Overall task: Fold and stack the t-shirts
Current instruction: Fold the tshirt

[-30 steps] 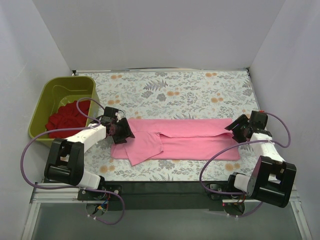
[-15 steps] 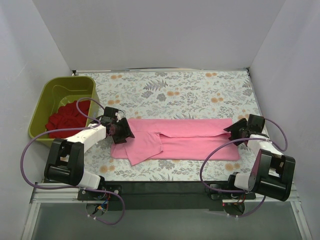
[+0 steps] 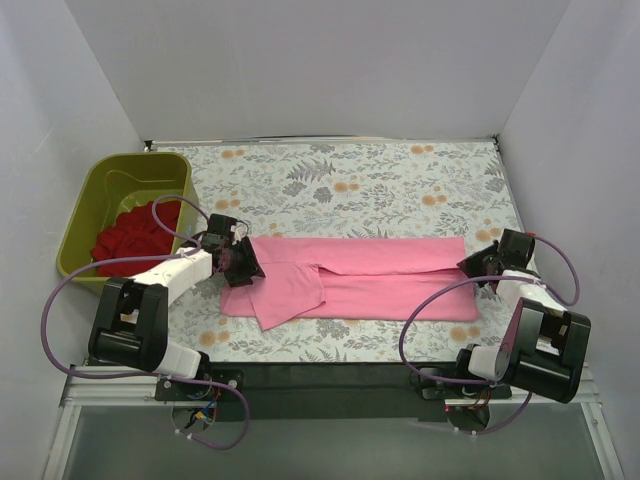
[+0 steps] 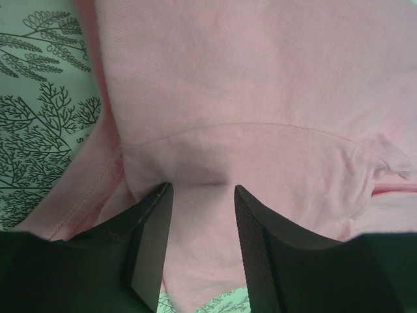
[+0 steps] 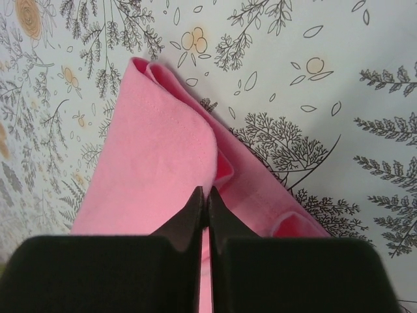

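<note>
The pink t-shirt (image 3: 380,270) lies long on the worktop (image 3: 340,180). Left jaws are spread over one end; right jaws pinch the other. Pulling one end alone could drag and crumple it.

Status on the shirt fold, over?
Left pincer open over pink t-shirt, left end. Right pincer shut on its right-end edge. Shirt folded into a long strip; red t-shirt in green tub. Nothing in the way.
</note>
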Robot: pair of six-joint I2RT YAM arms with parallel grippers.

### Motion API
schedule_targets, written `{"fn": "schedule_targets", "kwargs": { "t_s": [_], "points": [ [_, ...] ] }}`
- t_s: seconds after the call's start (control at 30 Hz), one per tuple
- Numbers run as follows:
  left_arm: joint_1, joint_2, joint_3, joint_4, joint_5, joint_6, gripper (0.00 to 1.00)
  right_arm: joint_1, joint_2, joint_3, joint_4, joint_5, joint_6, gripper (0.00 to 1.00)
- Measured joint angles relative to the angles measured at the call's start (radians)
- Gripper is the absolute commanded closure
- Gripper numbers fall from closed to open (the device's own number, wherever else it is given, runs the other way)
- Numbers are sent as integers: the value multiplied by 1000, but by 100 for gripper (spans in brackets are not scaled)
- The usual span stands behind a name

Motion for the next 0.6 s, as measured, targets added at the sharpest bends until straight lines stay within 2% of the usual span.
{"fn": "schedule_targets", "kwargs": {
  "t_s": [0.03, 0.37, 0.6],
  "points": [
    [0, 0, 0, 0, -2, 0, 60, 0, -2, 0, 0, 0, -6, 99],
    [0, 2, 0, -5, -23, 3, 68, 0, -105, 28, -10, 18, -170, 99],
    [0, 7, 0, -6, -26, 2, 75, 0, -99, 28, -24, 19, -257, 95]
  ]
}}
